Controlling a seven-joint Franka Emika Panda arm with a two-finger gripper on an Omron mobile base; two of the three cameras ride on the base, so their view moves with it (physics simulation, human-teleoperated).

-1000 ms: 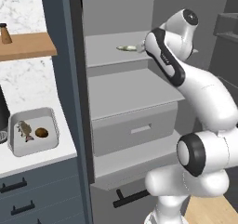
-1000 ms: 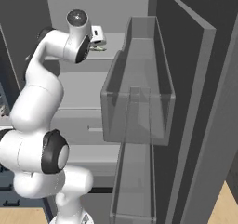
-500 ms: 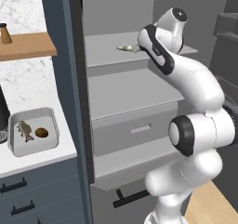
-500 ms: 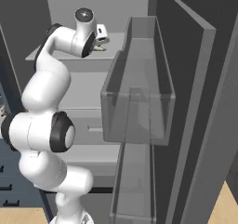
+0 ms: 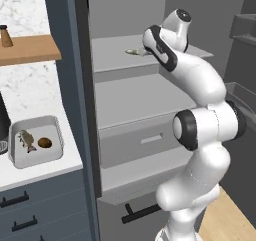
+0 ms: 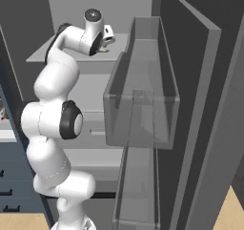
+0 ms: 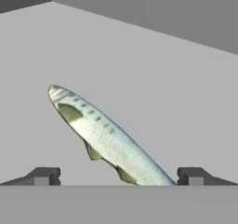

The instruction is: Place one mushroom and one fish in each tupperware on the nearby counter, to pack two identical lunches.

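The open fridge [image 5: 150, 95] fills my reach, its door bins [image 6: 143, 105] hanging at three o'clock of my arm. On the worktop [image 5: 45, 172] at nine o'clock, one tupperware [image 5: 35, 141] already holds a fish and a mushroom [image 5: 44, 143], so I judge one lunch packed and one left. The next fish [image 7: 107, 139] lies on the upper shelf [image 5: 115, 55] between my spread fingers [image 7: 118, 176], not yet gripped.
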